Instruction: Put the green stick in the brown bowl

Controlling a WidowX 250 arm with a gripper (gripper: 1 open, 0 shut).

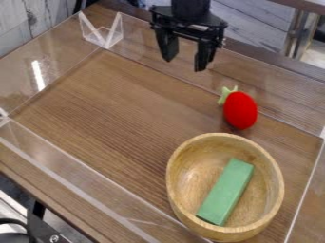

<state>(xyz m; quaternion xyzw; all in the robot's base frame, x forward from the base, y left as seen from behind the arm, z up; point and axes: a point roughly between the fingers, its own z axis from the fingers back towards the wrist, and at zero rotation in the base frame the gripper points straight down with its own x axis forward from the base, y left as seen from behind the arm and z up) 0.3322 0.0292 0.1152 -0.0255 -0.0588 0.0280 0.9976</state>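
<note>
Claw (185, 61) is opened wide, with nothing gripped. Past it, the red toy (240, 111) is seen near the bowl. Well apart from the claw, low and right in the view, the green stick (225, 193) is held inside the brown bowl (188, 156), its long side slanted up to the right. The job seems done, so no reach toward it is needed.

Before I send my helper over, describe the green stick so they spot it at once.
Look for the wooden table and its round light-brown bowl. Inside lies the green stick, a flat, plain light-green block, slanting. Unlike the rounded red toy outside the bowl, it is straight-edged.
</note>
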